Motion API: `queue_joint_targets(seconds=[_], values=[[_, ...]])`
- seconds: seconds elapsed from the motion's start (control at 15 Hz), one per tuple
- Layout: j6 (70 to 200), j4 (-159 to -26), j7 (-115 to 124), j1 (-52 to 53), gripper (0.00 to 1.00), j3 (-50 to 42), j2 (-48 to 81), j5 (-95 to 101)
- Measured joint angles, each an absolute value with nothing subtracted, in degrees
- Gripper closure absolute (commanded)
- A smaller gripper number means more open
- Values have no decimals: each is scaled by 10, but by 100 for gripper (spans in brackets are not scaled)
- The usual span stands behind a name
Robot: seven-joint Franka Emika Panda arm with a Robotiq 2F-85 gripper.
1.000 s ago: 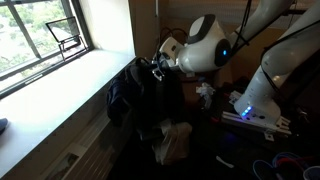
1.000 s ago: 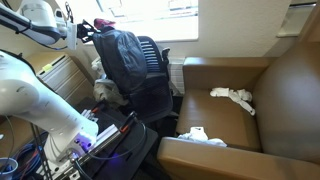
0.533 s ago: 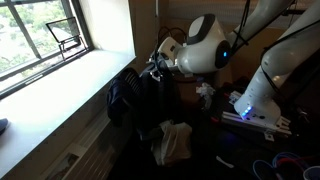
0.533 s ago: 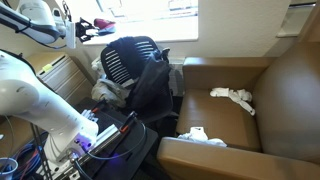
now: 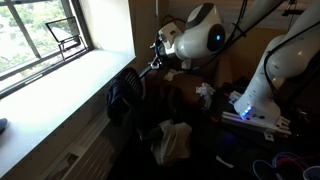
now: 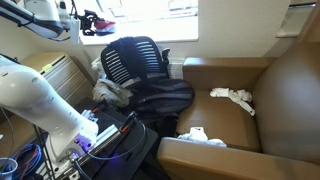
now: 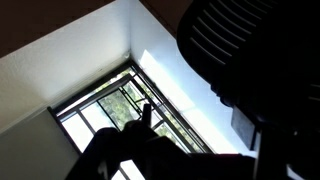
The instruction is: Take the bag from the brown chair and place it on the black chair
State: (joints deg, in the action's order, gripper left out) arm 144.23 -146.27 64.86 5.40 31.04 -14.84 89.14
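The dark bag (image 6: 163,95) lies slumped on the seat of the black chair (image 6: 133,60), in front of its mesh back. No part of the gripper touches it. My gripper (image 6: 88,22) hangs above and behind the chair back, near the window, and stands open with nothing in it. In an exterior view the gripper (image 5: 155,52) is above the black chair (image 5: 122,95). In the wrist view the gripper (image 7: 205,135) shows as dark fingers standing apart against the bright window, with the chair back (image 7: 250,40) at the upper right. The brown chair (image 6: 285,90) stands beside the black one.
White cloths (image 6: 232,96) lie on the brown chair's seat, and another cloth (image 6: 200,136) sits on its front edge. A window (image 5: 40,30) and its sill (image 5: 60,85) run behind the black chair. The robot's base (image 5: 262,100) and cables stand close by.
The gripper has opened and risen. The bag, which hung from the gripper, has dropped onto the black chair's seat.
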Motion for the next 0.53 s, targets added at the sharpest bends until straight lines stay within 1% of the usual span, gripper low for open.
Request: queue_joint_targets(seconds=[0.07,0.13,0.4,0.53], values=[[1444,-1463,664,67,6,275,-151,890],[1444,-1462,664,80,0,250,-151,893],[1440,-1462,664,113,0,233,-147,893],[1440,-1466,665,128,0,210,-147,891]])
